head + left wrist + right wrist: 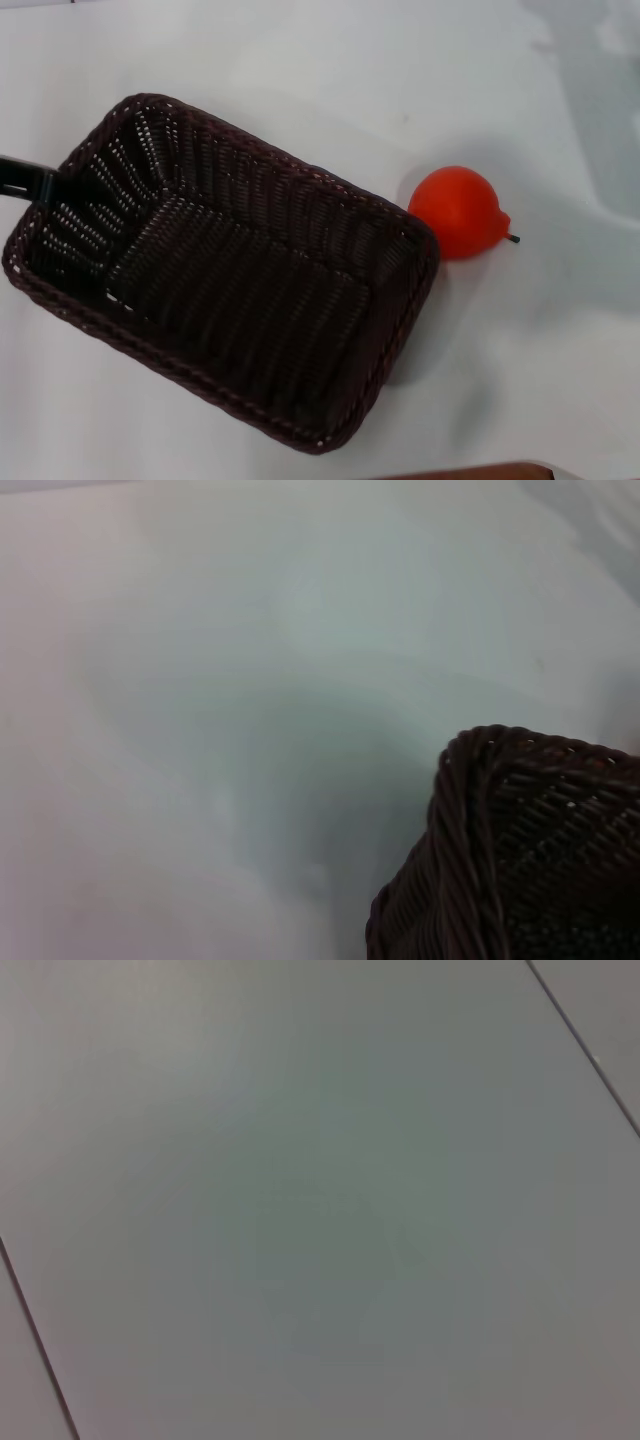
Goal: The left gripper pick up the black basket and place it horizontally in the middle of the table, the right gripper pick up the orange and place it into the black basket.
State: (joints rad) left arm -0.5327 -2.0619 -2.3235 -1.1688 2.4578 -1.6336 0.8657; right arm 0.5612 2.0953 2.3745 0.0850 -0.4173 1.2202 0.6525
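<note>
The black basket (230, 270) lies slantwise on the white table (300, 60), its long side running from upper left to lower right; it holds nothing. One corner of it shows in the left wrist view (520, 860). My left gripper (30, 182) comes in from the left edge, and its slim black finger lies across the rim at the basket's left end, closing on it. The orange (458, 212) rests on the table just off the basket's right corner, its stem pointing right. My right gripper is out of view; its wrist view shows only a bare pale surface.
A brown edge (480, 470) shows at the bottom of the head view. Bare tabletop lies above the basket and to the right of the orange. Thin dark seams (585, 1050) cross the surface in the right wrist view.
</note>
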